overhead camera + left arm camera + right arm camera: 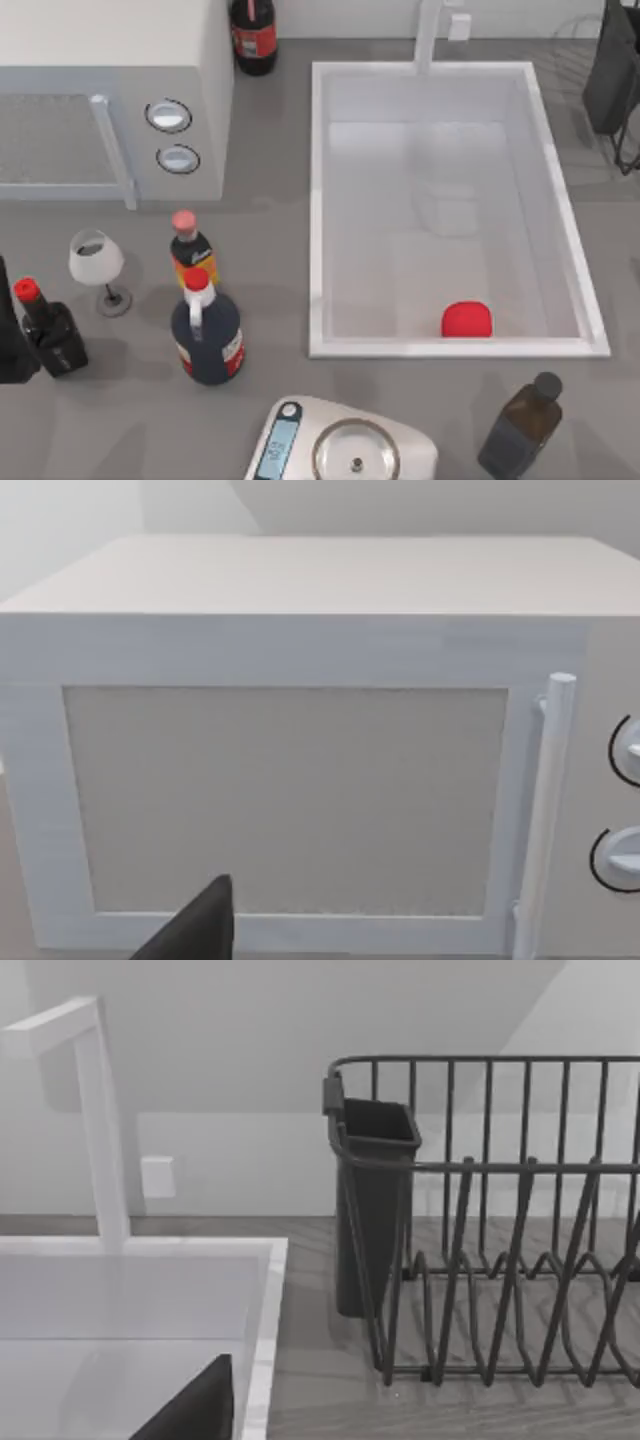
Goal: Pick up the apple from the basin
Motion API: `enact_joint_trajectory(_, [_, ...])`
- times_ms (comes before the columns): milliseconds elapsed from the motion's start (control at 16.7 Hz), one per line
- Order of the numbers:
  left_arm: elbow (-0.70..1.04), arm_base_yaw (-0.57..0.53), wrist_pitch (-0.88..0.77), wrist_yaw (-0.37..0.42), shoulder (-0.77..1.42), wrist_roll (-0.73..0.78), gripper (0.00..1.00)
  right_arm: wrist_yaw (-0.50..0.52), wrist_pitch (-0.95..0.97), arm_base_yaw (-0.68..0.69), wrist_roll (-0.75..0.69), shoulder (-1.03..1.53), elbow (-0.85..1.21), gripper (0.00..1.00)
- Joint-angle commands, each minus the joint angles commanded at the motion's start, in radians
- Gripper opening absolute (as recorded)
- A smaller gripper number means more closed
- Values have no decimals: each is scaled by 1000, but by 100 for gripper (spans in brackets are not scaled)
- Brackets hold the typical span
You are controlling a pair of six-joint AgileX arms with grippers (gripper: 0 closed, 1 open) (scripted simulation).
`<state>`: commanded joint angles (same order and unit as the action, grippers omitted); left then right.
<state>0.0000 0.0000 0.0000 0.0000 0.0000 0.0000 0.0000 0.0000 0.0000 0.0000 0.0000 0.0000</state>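
Pretty cluttered counter: a white microwave [110, 95] sits top left with a cola bottle [254, 35] beside it, a wine glass [98, 262] and three dark bottles stand below, a kitchen scale [345, 448] is at the bottom edge, and a dish rack [500, 1240] stands far right.

We find a grey countertop [270, 200] with a faint wood-like grain, backed by a plain white wall [300, 1020]. A white microwave [110, 90] stands at the far left, its door handle [112, 150] vertical and two round dials [172, 135] beside it. A white faucet [95, 1120] rises at the back edge, with a small white plate [158, 1176] on the wall just beside it. At the far right we note a dark wire dish rack [500, 1220] carrying a dark cutlery cup [372, 1210]. Light is even and soft, casting only faint shadows.
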Motion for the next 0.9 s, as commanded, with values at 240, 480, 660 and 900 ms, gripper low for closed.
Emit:
enact_joint_trajectory(240, [0, 0, 0, 0, 0, 0, 100, 0, 0, 0, 0, 0, 0, 100])
enact_joint_trajectory(480, [0, 0, 0, 0, 0, 0, 100, 0, -7, 3, 3, 10, 10, 100])
enact_joint_trajectory(660, [0, 0, 0, 0, 0, 0, 100, 0, -65, 30, 31, 104, 95, 100])
enact_joint_trajectory(900, [0, 0, 0, 0, 0, 0, 100, 0, -212, 97, 101, 375, 311, 100])
